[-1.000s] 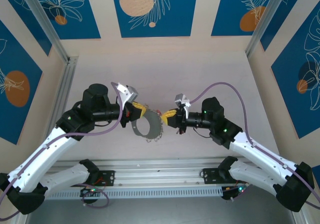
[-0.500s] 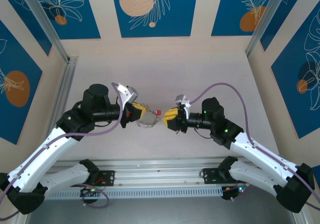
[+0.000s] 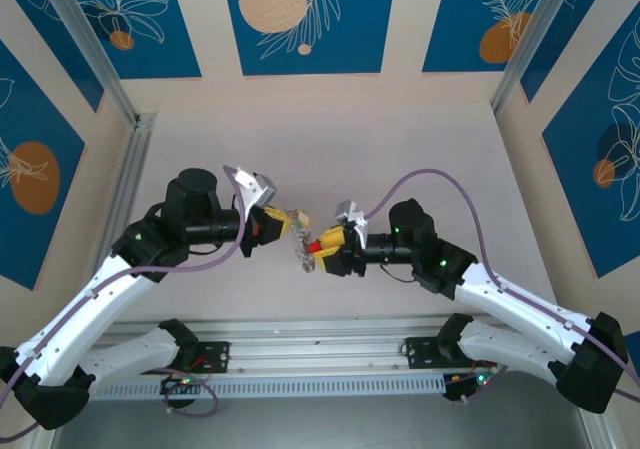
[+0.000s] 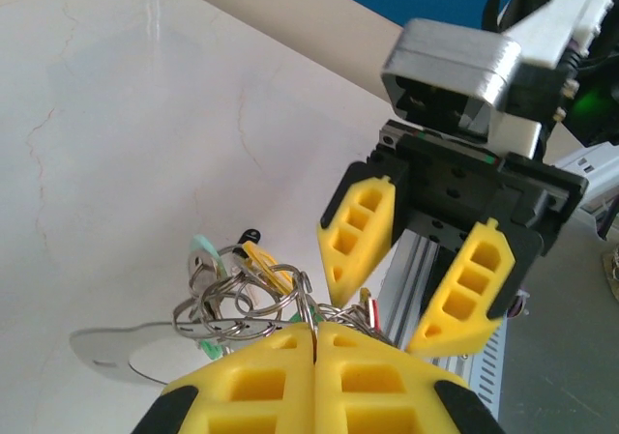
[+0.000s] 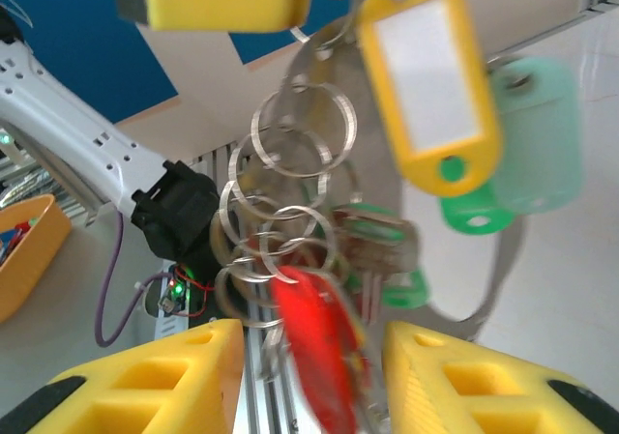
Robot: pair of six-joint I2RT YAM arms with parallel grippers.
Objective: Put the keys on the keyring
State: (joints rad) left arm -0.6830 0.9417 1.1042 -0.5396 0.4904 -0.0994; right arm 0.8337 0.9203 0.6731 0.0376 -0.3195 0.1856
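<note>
Keyring (image 4: 242,299) hangs pinched in the clenched left claw (image 4: 314,335), above the table (image 4: 116,144). Right wrist view adds a red key (image 5: 305,308), blurred, between the jaws of the released right claw (image 5: 311,342).

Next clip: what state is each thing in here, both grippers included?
left gripper: shut, clamped on the keyring.
right gripper: open, fingers either side of the red key, not gripping it.
keyring: held up by the left gripper, small rings bunched.
red key: dangling from the bunch, blurred.
yellow tag: hanging from the bunch.
</note>
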